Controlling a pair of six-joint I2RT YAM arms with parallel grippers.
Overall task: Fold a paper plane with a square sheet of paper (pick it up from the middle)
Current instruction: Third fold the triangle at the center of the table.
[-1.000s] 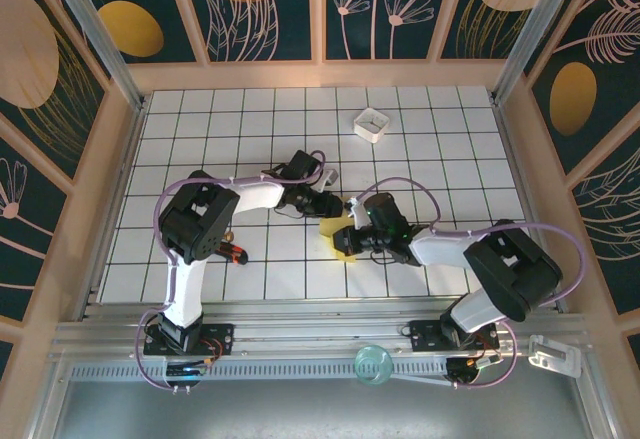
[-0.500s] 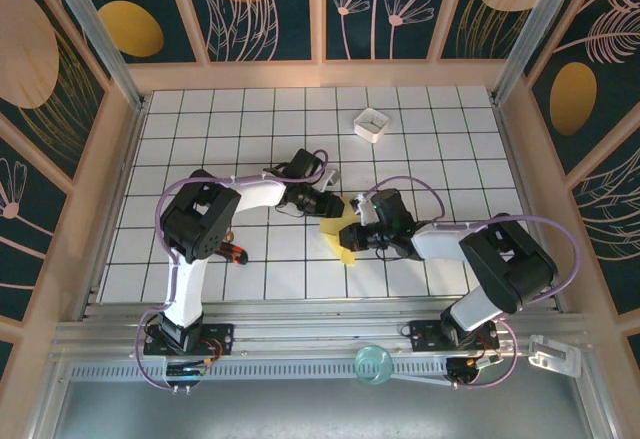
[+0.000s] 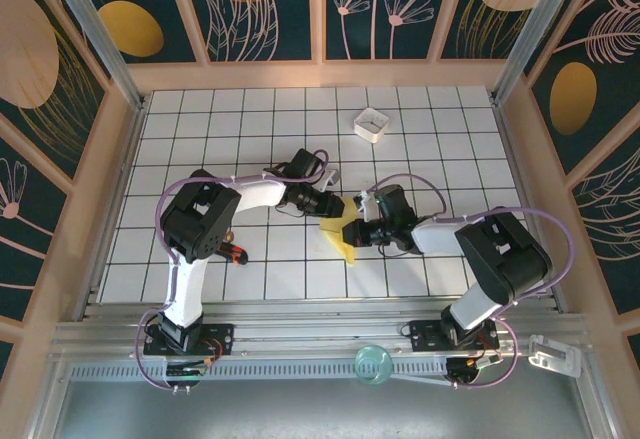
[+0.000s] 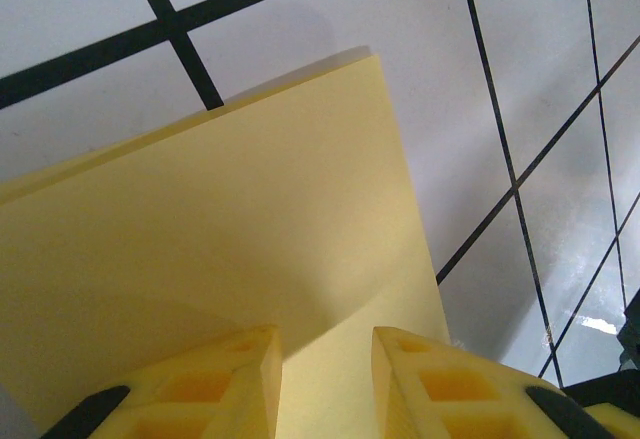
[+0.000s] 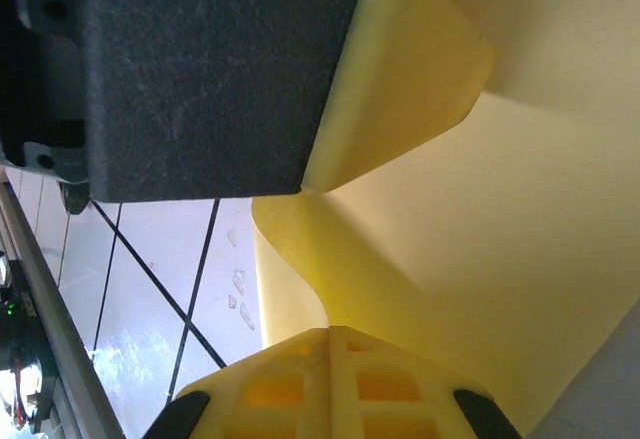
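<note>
Left gripper (image 3: 329, 203) reaches in over the middle of the gridded counter (image 3: 250, 129); right gripper (image 3: 363, 229) meets it from the opposite side; both are low over the yellow paper sheet (image 3: 339, 231). The sheet lies near the centre of the counter, slightly toward the near edge, between the two wrists; it is partly doubled over, not flat.

Left wrist view: jaws of the left gripper (image 4: 325, 344) stand partly apart, a gap between the two yellow fingers (image 4: 215, 384); the sheet (image 4: 220, 229) spreads beyond and beneath them, one straight edge lying across the white tiles (image 4: 300, 19); whether the fingers press on the paper cannot be told.

Right wrist view: jaws of the right gripper (image 5: 330, 333) are clenched together, and the sheet (image 5: 480, 259) rises out from their tips in a curled flap, so they grasp the paper at its edge; a dark block (image 5: 190, 69) sits just beside the fold, touching or nearly touching it.

A small white box (image 3: 372, 124) stands well apart toward the far side of the counter, untouched.
</note>
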